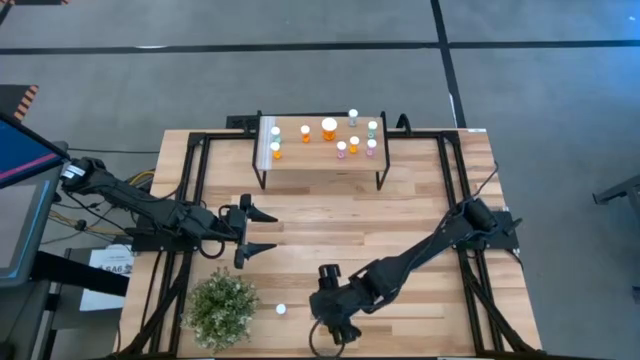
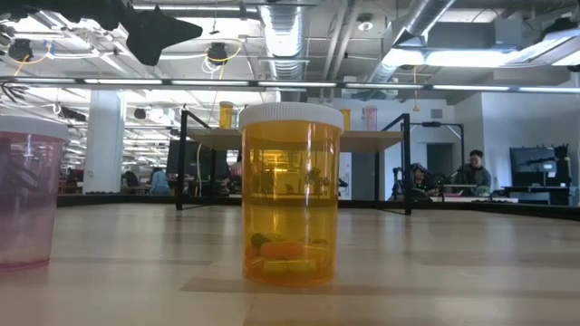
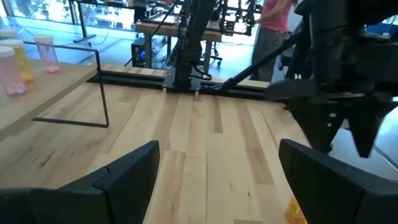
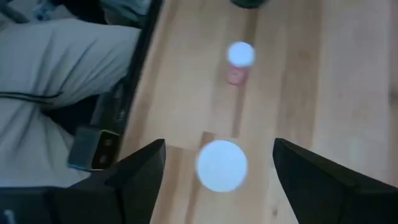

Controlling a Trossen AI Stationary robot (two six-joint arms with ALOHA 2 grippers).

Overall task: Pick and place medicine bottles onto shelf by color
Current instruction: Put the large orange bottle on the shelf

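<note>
The right gripper (image 4: 217,180) hangs with fingers spread directly above an upright orange bottle (image 4: 222,165), at the table's near edge. The pink bottle (image 1: 281,310) stands at nine o'clock from it, and the shelf (image 1: 320,150) lies far at twelve o'clock. The left gripper (image 1: 262,231), also spread, waits farther away.

Orange bottle (image 2: 290,195), white cap; pink bottle (image 2: 27,195); green plant (image 1: 222,307).

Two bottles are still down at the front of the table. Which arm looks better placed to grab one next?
The right. Its open gripper hangs directly above a white-capped bottle, with the fingers either side of it. The left gripper, also open, sits mid-table, farther from both the pink bottle and that one.
</note>
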